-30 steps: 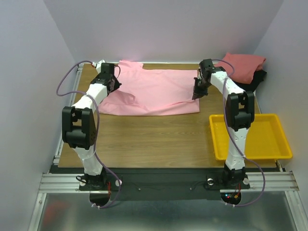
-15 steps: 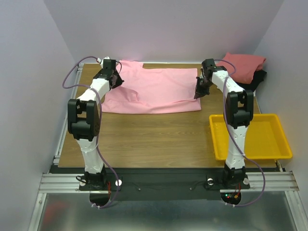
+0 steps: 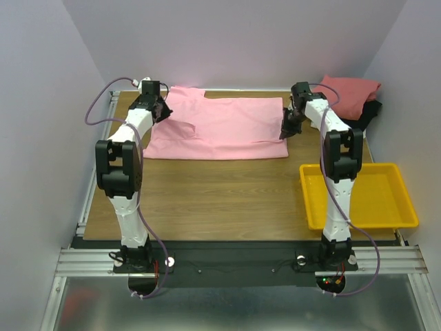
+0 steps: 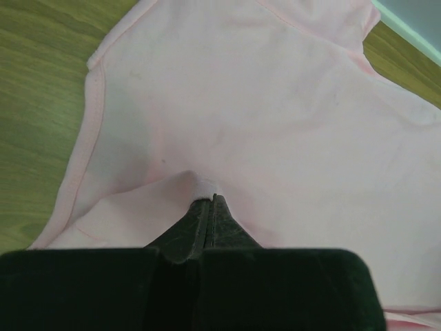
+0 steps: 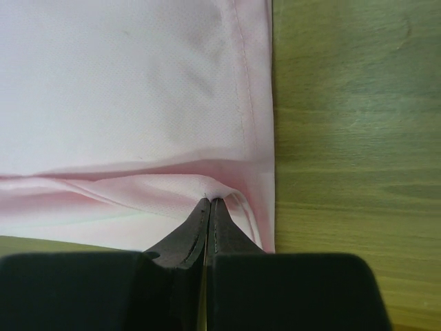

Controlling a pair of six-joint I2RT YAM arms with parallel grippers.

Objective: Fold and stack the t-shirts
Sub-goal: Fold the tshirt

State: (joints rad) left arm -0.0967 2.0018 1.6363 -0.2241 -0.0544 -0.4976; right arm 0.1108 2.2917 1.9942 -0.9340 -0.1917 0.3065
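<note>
A light pink t-shirt (image 3: 220,127) lies spread across the far half of the table, its near part folded over. My left gripper (image 3: 160,114) is shut on a pinch of the pink t-shirt (image 4: 275,117) near its left sleeve; in the left wrist view the left gripper (image 4: 209,200) shows closed. My right gripper (image 3: 284,134) is shut on the pink t-shirt (image 5: 138,83) at its right hem edge; in the right wrist view the right gripper (image 5: 209,201) holds a raised fold. A dusty red t-shirt (image 3: 350,93) lies folded on a black t-shirt (image 3: 368,114) at the far right.
A yellow plastic tray (image 3: 406,207) sits on the table's right side, near the right arm. Bare wood table (image 3: 220,200) lies between the pink shirt and the arm bases. Walls close in the left, far and right sides.
Both grippers have moved away from me with the pink cloth, carrying its near edge farther back. The left arm has straightened toward the far left corner.
</note>
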